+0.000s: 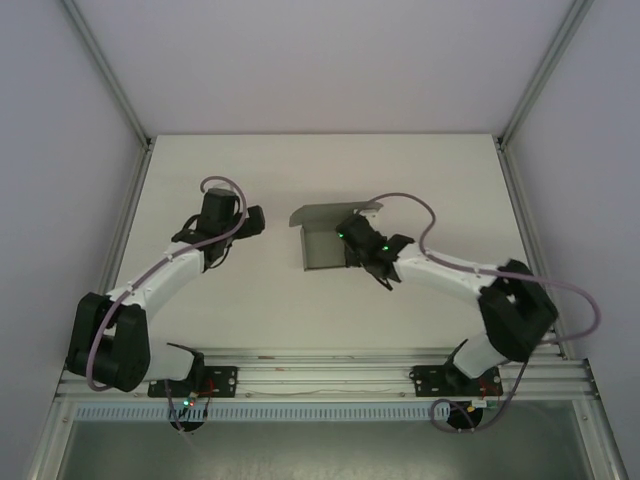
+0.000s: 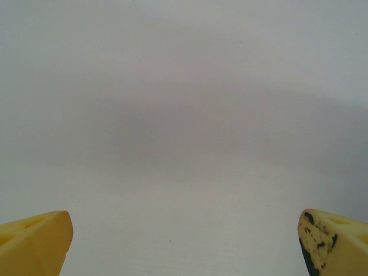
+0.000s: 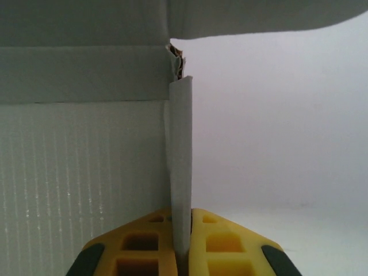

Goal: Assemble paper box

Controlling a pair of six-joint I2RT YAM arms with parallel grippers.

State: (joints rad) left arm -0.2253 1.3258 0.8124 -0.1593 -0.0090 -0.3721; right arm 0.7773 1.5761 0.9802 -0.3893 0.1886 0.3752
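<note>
The paper box (image 1: 318, 245) sits partly folded near the middle of the surface (image 1: 250, 160). A flat grey panel runs from near to far, and a raised wall stands along its far end, running left to right. The right gripper (image 1: 352, 243) meets it from the box's right side, and in the right wrist view its yellow fingers (image 3: 149, 241) are pressed together on a thin side flap (image 3: 180, 161), which stands upright and edge-on between them. To the left of that flap is the ribbed inner face of the panel, and the far wall crosses above it.

The left gripper (image 1: 255, 222) is to the left of the box, apart from it. Its fingers are spread wide with nothing between them, and its camera looks onto bare surface. The right arm is therefore the one engaged. The left arm appears free to come in from the open left side, probably to steady the box or fold the opposite flap.
</note>
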